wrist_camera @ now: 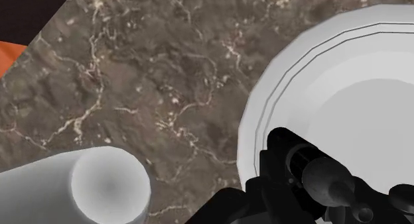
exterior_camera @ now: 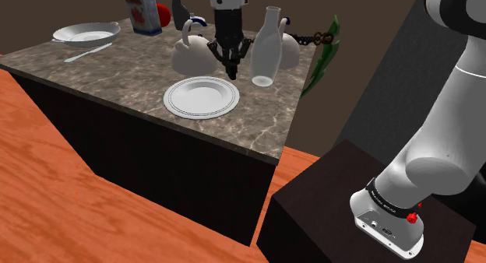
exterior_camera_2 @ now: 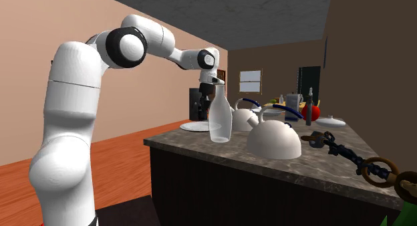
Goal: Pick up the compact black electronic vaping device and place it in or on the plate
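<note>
A marbled counter (exterior_camera: 117,75) stands on orange floor (exterior_camera: 47,168); perhaps a window (exterior_camera_2: 250,76) behind.

- A dark marble counter (exterior_camera: 117,75) veined in white is seen standing on an orange wooden floor (exterior_camera: 70,215).
- A tall white carafe (exterior_camera: 267,51) is set upright near the counter's right edge in the shoulder view.
- A white kettle (exterior_camera: 191,55) with a dark blue handle is placed on the shoulder view's left of the carafe; a second white kettle (exterior_camera: 290,47) is partly hidden behind the carafe.
- A dark chain (exterior_camera: 315,39) is laid by the counter's far edge, beside a green plant (exterior_camera: 325,55).
- A shallow white dish (exterior_camera: 86,33) is set at the far corner, with a pale utensil (exterior_camera: 87,53) lying just beside it.
- A printed carton (exterior_camera: 142,10) is stood upright, with a red round fruit (exterior_camera: 163,15) and a grey spray bottle (exterior_camera: 181,8) beside it.
</note>
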Controlling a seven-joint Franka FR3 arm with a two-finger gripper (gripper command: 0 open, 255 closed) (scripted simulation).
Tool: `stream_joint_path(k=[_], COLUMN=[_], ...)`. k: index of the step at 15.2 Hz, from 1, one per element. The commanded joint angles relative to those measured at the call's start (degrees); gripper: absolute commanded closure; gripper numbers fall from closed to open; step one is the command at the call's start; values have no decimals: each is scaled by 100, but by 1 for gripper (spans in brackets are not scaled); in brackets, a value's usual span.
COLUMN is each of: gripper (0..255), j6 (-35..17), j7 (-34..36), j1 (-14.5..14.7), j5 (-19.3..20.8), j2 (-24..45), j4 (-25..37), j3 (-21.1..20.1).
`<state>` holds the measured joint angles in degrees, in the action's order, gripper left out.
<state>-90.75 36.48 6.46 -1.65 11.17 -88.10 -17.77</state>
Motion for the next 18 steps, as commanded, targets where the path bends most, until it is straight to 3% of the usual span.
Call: stream_joint_path(k=[1, 7, 18], gripper=[255, 255, 255], j6=[81, 556, -229], j7=[261, 856, 806], j1=[182, 804, 713], j5=[114, 462, 430], j2=[435, 1701, 1583], j4=[513, 2249, 1342], j3=[-82, -189, -175])
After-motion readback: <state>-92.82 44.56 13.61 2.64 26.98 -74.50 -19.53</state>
